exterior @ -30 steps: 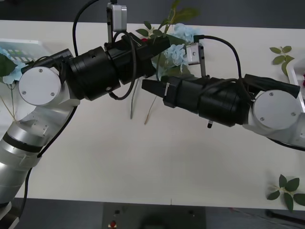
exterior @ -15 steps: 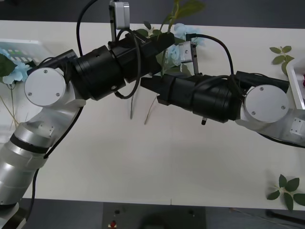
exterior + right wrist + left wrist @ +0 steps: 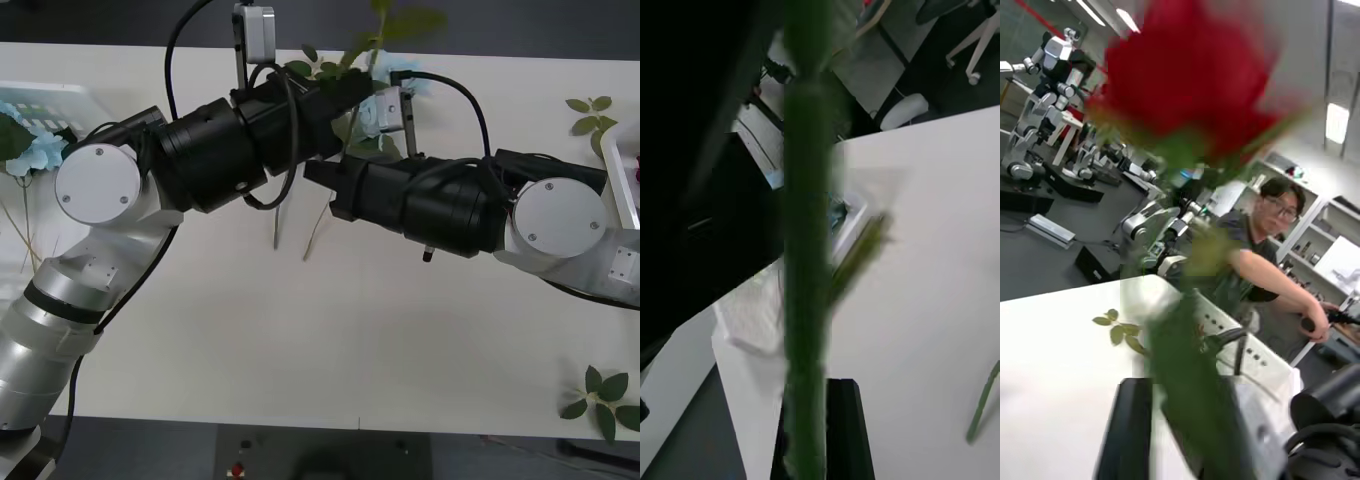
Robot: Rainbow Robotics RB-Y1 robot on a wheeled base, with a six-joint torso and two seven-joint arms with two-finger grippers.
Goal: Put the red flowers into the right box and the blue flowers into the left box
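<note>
A red flower (image 3: 1191,82) rises blurred just ahead of my left pincer (image 3: 345,88), whose fingers are opening to let go of its stem, held above the far middle of the counter (image 3: 300,330). My right pincer (image 3: 318,180) sits just beneath, against the same stem (image 3: 806,247); its grip I cannot tell. Blue flowers (image 3: 30,152) lie in the left box (image 3: 60,95).

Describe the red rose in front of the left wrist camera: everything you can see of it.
The red rose has a rounded, deep red head of soft, fabric-like petals with green sepals beneath. A thick green stem with a leaf runs from the head down toward the left gripper's black finger. It is off the table, head away from the gripper. The fingers are opening to let go of it.
</note>
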